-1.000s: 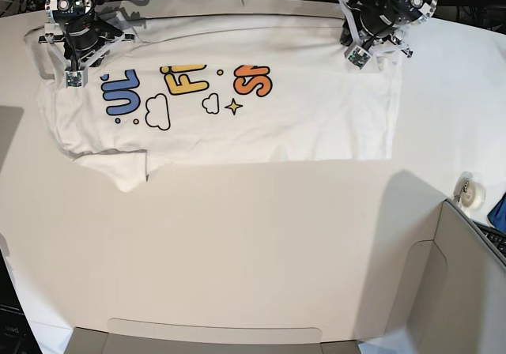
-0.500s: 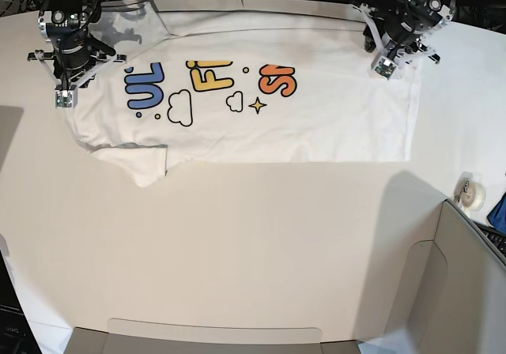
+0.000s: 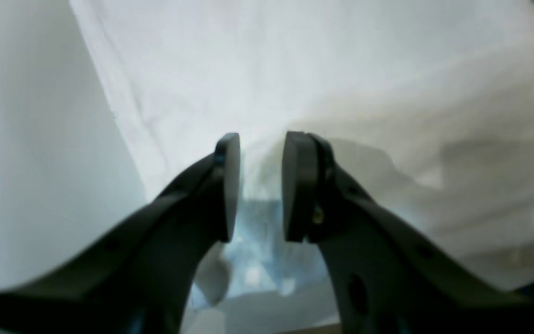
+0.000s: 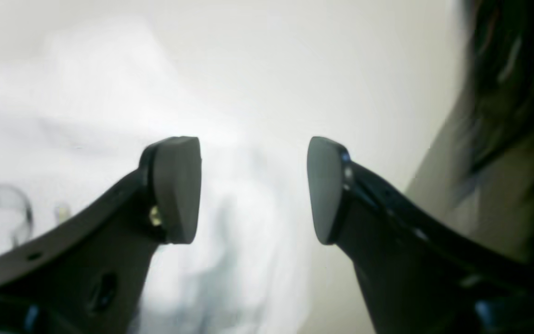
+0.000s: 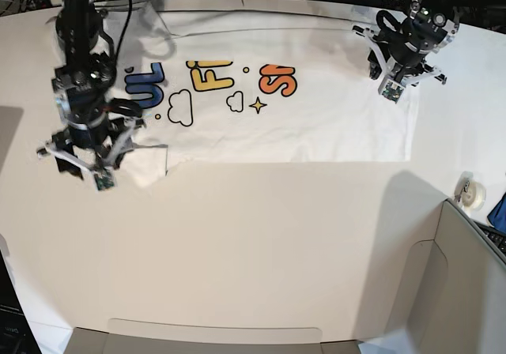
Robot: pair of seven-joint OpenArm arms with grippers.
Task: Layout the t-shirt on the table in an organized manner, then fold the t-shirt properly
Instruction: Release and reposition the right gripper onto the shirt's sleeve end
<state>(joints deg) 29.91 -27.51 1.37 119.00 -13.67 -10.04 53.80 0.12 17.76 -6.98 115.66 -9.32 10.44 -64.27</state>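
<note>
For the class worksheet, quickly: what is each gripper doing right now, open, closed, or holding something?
Left gripper: open, holding nothing, over the t-shirt.
Right gripper: open, holding nothing, above the t-shirt's edge.

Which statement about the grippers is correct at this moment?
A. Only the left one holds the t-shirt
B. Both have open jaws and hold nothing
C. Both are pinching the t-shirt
B: the left gripper and right gripper show empty gaps above the t-shirt.
</note>
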